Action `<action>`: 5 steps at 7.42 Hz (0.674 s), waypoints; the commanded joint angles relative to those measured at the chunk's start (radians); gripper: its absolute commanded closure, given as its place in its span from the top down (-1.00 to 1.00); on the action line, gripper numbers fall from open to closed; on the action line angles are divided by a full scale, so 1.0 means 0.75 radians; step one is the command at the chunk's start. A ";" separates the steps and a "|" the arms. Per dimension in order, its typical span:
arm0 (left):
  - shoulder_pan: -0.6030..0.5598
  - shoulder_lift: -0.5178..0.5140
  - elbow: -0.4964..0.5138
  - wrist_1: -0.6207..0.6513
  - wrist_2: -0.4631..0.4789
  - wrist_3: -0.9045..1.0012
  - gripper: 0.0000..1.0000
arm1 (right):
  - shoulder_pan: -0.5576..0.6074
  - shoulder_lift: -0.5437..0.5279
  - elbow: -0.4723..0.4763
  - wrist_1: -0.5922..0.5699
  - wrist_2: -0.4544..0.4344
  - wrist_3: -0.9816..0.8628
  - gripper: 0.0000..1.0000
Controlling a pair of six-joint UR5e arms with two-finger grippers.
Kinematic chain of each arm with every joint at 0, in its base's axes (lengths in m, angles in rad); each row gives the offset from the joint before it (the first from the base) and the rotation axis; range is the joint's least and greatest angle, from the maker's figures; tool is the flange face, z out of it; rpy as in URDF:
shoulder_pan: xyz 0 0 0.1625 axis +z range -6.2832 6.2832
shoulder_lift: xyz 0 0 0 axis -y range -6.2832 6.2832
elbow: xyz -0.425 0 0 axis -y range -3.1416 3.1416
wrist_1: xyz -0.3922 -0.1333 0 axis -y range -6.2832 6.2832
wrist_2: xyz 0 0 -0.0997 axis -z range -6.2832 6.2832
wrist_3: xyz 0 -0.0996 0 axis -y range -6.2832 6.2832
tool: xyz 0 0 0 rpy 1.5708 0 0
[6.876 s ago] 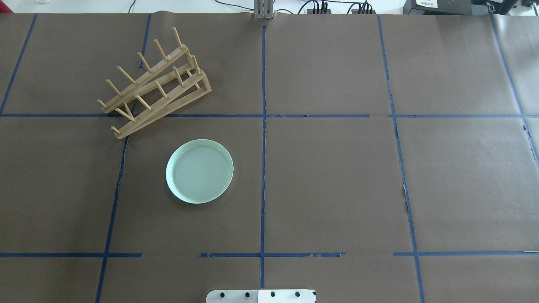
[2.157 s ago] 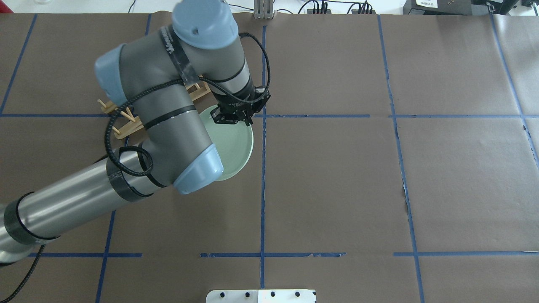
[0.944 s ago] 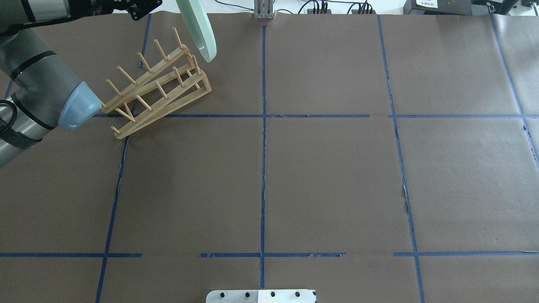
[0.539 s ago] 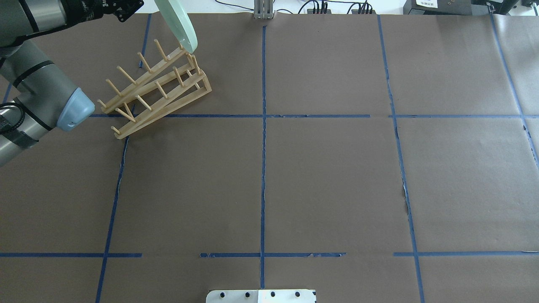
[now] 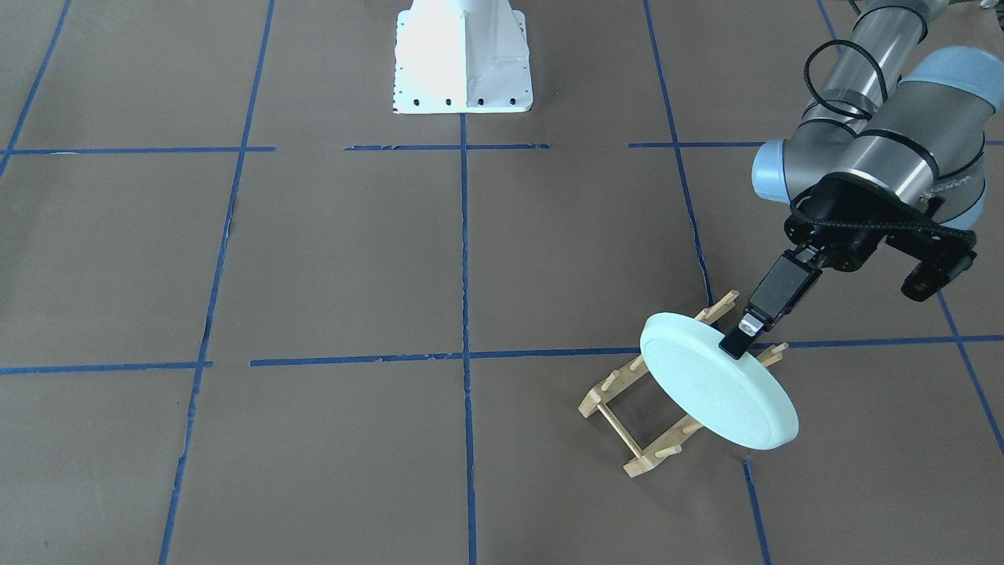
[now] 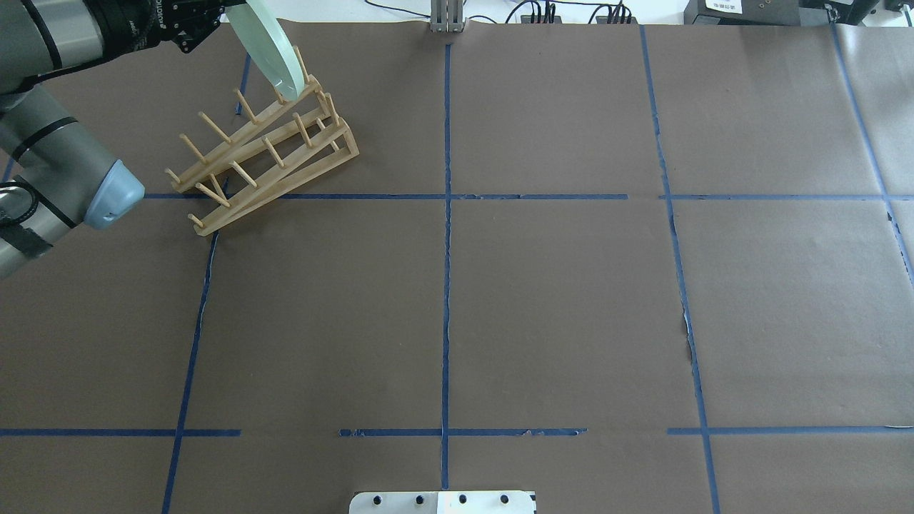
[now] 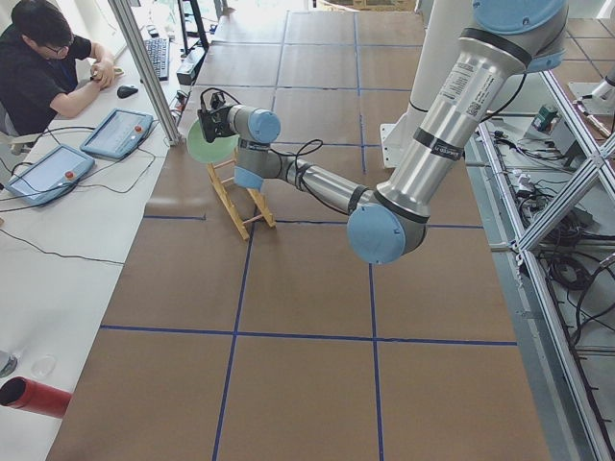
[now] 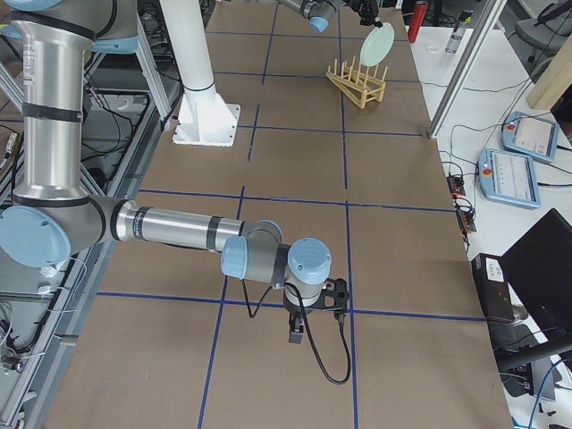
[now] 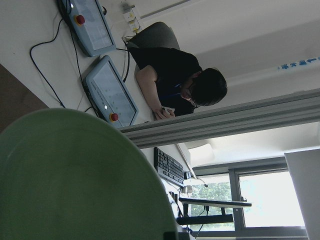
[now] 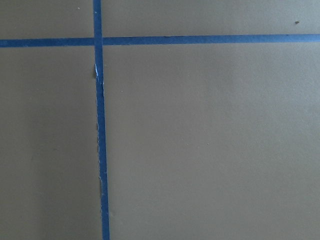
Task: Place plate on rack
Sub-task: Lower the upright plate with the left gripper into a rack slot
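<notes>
The pale mint-green plate [image 5: 718, 384] is held on edge and tilted, its paler underside toward the front-facing camera. My left gripper [image 5: 741, 339] is shut on its upper rim. The plate's lower edge [image 6: 285, 82] hangs among the pegs near the far end of the light-wood rack [image 6: 264, 150]; I cannot tell whether it touches them. The rack [image 5: 616, 422] stands on the brown paper. The plate fills the lower left of the left wrist view [image 9: 75, 180]. My right gripper [image 8: 296, 334] hangs low over the table, far from the rack; I cannot tell whether it is open or shut.
The white robot base [image 5: 463, 55] stands at mid-table. Blue tape lines [image 6: 446, 214] cross the brown paper. An aluminium post [image 7: 144, 67] and an operator [image 7: 43, 67] at a desk with pendants are just beyond the rack.
The plate lay flat on the table, then my left gripper took it and lifted it. Over the last second it has moved left and lower over the rack's far end.
</notes>
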State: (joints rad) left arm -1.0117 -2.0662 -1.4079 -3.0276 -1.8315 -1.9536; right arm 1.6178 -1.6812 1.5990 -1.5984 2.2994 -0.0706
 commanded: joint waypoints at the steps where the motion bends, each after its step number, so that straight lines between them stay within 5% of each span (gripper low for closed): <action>1: -0.003 -0.002 0.010 0.003 0.002 0.001 -1.00 | -0.001 0.000 -0.001 0.000 0.000 0.000 1.00; 5: -0.032 -0.053 0.020 0.012 0.000 -0.005 -1.00 | 0.001 0.000 0.001 0.000 0.000 0.000 1.00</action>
State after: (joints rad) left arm -1.0354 -2.0999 -1.3984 -3.0229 -1.8307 -1.9584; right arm 1.6178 -1.6812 1.5992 -1.5984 2.2995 -0.0706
